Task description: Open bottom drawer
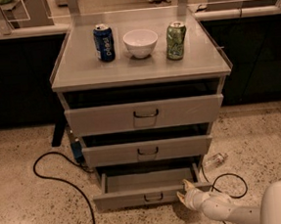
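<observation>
The bottom drawer (138, 198) stood pulled out, its grey tray (146, 180) showing; the gripper (183, 189), fingers (187, 183) spread, lay at its 3 o'clock end.

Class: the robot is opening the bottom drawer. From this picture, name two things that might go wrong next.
The gripper is at the right front corner of the bottom drawer, away from the wire handle, so a pull there may slip off or skew the drawer. A black cable loops on the floor beside the arm and might snag it.
</observation>
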Available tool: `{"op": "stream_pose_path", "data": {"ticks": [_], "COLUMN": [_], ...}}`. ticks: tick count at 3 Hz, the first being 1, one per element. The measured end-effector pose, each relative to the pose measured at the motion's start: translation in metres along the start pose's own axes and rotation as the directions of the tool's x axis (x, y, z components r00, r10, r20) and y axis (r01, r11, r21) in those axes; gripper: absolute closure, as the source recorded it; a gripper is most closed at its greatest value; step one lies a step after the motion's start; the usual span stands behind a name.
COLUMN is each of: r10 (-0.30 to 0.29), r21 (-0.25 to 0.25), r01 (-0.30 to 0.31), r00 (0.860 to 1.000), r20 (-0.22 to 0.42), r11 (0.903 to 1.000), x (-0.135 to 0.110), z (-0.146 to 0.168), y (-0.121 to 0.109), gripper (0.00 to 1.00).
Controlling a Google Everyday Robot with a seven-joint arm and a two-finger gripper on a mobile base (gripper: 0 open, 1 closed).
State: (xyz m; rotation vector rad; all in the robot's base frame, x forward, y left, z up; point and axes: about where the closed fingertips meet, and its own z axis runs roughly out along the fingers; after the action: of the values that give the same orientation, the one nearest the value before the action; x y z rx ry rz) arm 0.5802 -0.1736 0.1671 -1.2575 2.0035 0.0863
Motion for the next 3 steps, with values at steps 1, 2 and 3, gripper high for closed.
{"op": "stream_pose_path", "data": {"ticks": [1,2,3], "r10": [0.000,0.004,0.004], "r21": [0.000,-0.003,-0.004], "r01": [0.000,-0.004,-0.004], "r00": [1.000,1.000,1.000], "r20": [0.000,-0.003,-0.003], "r11": [1.0000,1.0000,1.0000], "x": [-0.001,0.008,0.005], "z": [-0.002,-0.008,-0.012], "y": [-0.001,0.007,0.005], "gripper": [1.00,1.00,1.00]}}
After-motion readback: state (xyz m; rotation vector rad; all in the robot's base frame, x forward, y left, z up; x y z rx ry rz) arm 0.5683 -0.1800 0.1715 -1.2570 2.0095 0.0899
